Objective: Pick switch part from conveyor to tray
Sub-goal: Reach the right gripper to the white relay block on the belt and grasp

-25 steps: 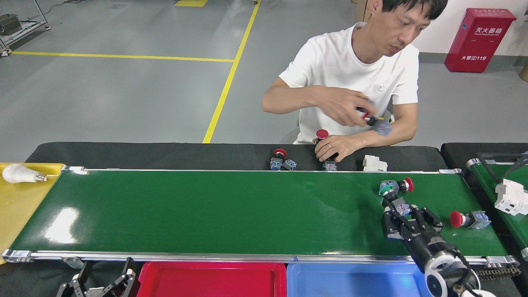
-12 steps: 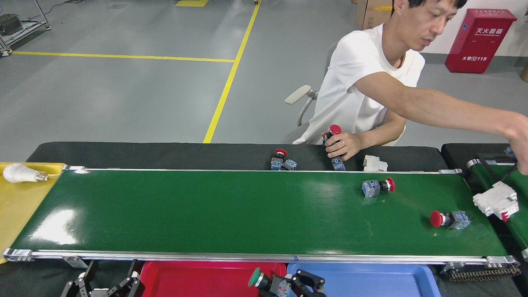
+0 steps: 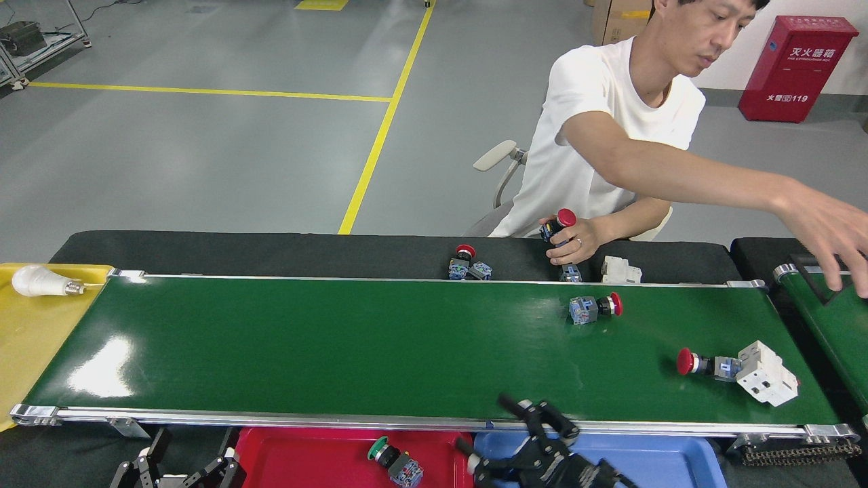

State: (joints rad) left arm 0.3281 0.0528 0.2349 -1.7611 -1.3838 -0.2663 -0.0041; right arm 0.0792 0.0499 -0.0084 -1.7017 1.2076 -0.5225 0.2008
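The conveyor (image 3: 339, 346) is a glossy dark-green belt with silver rails. On its right half lie a red-button switch part (image 3: 595, 308) and a second red-button switch part (image 3: 705, 364), which touches a white breaker (image 3: 766, 373). A green-button switch part (image 3: 395, 462) lies on its side in the red tray (image 3: 305, 457) below the belt's near rail. My right gripper (image 3: 512, 434) stands open and empty at the seam between the red tray and the blue tray (image 3: 671, 457). My left gripper (image 3: 183, 468) is at the bottom left, open and holding nothing.
A person sits behind the belt, one hand (image 3: 573, 240) holding a red-button switch and the other arm (image 3: 712, 186) stretched over a second green belt (image 3: 834, 325) at the right. More switch parts (image 3: 468, 266) lie on the black ledge. A yellow tray (image 3: 27, 339) holds a bulb (image 3: 41, 281).
My right gripper has let the green-button switch part go into the red tray and shifted right. The parts on the belt have travelled left. The white breaker has come onto the conveyor.
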